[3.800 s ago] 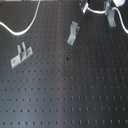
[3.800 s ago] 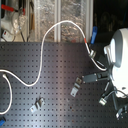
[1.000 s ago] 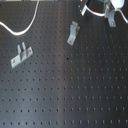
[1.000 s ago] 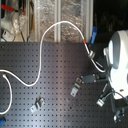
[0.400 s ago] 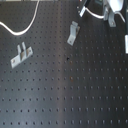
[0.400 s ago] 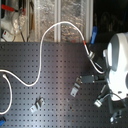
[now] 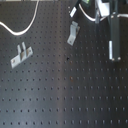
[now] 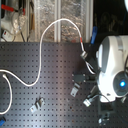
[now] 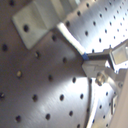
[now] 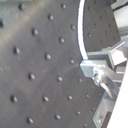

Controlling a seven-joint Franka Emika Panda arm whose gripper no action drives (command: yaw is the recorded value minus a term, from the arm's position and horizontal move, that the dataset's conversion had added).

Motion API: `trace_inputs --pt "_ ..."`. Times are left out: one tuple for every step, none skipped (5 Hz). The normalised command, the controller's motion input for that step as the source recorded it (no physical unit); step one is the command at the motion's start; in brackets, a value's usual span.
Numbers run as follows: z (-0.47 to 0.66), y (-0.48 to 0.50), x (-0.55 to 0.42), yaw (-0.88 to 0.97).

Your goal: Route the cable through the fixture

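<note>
Since the earlier frames the arm has shifted slightly toward the second exterior view's left, while the cable [image 8: 47,35] lies unchanged, looping across the black perforated table [image 7: 65,95] from the second exterior view's left up to the gripper [image 8: 84,51]. The jaws appear closed on the cable's end, though blur and the robot's white body [image 8: 112,67] make this hard to confirm. Two metal brackets [image 7: 20,54] [image 7: 73,34] stand apart from the cable in the first exterior view.

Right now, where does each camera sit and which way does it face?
First exterior view: high, angled down on the board; brackets, arm's end.
Second exterior view: overhead; cable, white arm.
First wrist view: on the tool, close to the board; bracket, cable.
Second wrist view: on the tool; cable, holes.
Both exterior views share the two brackets.
</note>
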Motion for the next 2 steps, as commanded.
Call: trace_inputs --pt "0.20 -0.043 -0.490 0.25" --pt "0.15 -0.013 -0.378 0.23"
